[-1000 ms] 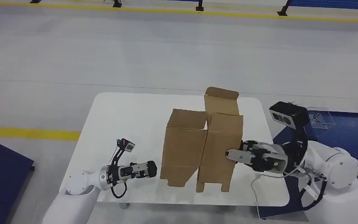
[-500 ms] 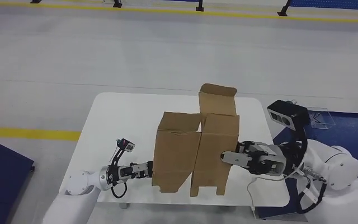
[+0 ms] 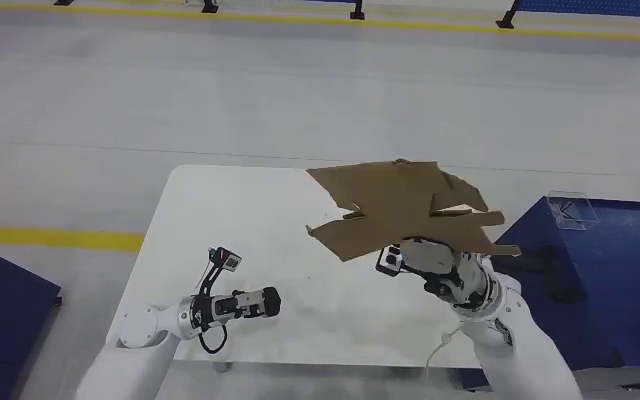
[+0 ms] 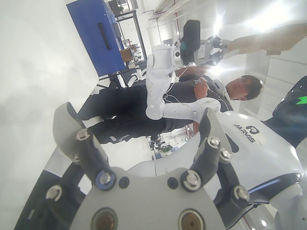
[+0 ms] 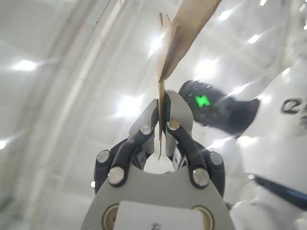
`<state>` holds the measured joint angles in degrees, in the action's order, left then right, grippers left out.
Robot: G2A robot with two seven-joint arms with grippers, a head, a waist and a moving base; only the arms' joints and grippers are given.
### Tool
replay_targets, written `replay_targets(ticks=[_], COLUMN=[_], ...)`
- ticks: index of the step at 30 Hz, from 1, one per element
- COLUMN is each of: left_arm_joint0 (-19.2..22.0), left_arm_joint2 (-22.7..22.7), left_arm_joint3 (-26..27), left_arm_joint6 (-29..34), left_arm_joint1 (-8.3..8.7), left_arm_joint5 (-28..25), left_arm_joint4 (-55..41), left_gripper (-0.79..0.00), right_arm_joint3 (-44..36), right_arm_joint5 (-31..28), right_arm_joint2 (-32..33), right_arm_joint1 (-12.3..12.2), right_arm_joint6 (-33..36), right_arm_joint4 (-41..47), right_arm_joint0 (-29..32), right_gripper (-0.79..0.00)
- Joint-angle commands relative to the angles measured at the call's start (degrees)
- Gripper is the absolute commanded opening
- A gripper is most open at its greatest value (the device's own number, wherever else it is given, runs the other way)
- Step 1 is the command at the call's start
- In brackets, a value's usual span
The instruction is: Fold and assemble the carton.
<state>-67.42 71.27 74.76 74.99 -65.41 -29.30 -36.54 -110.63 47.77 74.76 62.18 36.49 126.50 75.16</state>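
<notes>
While the left gripper (image 3: 272,298) hovers open near the front edge of the table (image 3: 220,210), the right gripper (image 5: 163,106) alone carries the carton (image 3: 400,205) in the air.
Nearest the robot, the left gripper's jaws stand spread wide with nothing between them, well above the table and well apart from the carton. Farther out, the right gripper's jaws are clenched on a thin cardboard edge. The carton hangs above the table's far right part, tilted, its panels and flaps splayed rather than squared. The likely failures follow from this single narrow pinch. The board may pivot or slide out of the jaws, the gripped edge may crease or tear, and loose flaps may fold the wrong way.
</notes>
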Motion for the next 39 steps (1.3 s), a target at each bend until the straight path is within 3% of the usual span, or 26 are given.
replay_targets(ticks=[1,4,7,11,14,18,22,24,27,30,39], left_arm_joint0=[0.0,0.0,0.0,0.0,0.0,0.0,0.0,0.0,0.0,0.0,0.0], left_arm_joint2=[0.0,0.0,0.0,0.0,0.0,0.0,0.0,0.0,0.0,0.0,0.0], left_arm_joint3=[0.0,0.0,0.0,0.0,0.0,0.0,0.0,0.0,0.0,0.0,0.0], left_arm_joint6=[0.0,0.0,0.0,0.0,0.0,0.0,0.0,0.0,0.0,0.0,0.0], left_arm_joint1=[0.0,0.0,0.0,0.0,0.0,0.0,0.0,0.0,0.0,0.0,0.0], left_arm_joint5=[0.0,0.0,0.0,0.0,0.0,0.0,0.0,0.0,0.0,0.0,0.0], left_arm_joint4=[0.0,0.0,0.0,0.0,0.0,0.0,0.0,0.0,0.0,0.0,0.0], left_gripper=[0.0,0.0,0.0,0.0,0.0,0.0,0.0,0.0,0.0,0.0,0.0], right_arm_joint3=[-0.5,-1.9,-3.1,-4.3,-4.7,-6.0,-8.0,-7.7,-5.6,-3.3,-1.8], right_arm_joint5=[2.9,6.0,3.5,2.8,3.2,1.8,-5.5,-11.9,-26.1,-40.8,-73.8], right_arm_joint2=[-4.1,-7.9,-7.6,-6.2,-3.2,3.2,8.5,8.8,9.2,9.9,11.3], right_arm_joint1=[-0.1,-0.9,-1.7,-2.1,-2.1,-1.2,-0.1,0.2,0.1,0.0,0.1], right_arm_joint6=[-8.2,-19.4,-26.8,-31.3,-31.3,-23.4,-9.6,-0.5,11.9,18.2,21.0], right_arm_joint4=[20.0,35.9,44.6,49.2,45.7,26.7,-4.7,-21.3,-46.7,-64.6,-93.8], right_arm_joint0=[1.3,1.6,1.5,1.9,1.7,1.0,-0.5,-0.5,-1.3,-2.2,-2.0], right_gripper=[-0.785,-0.785,-0.785,-0.785,-0.785,-0.785,-0.785,-0.785,-0.785,-0.785,-0.785])
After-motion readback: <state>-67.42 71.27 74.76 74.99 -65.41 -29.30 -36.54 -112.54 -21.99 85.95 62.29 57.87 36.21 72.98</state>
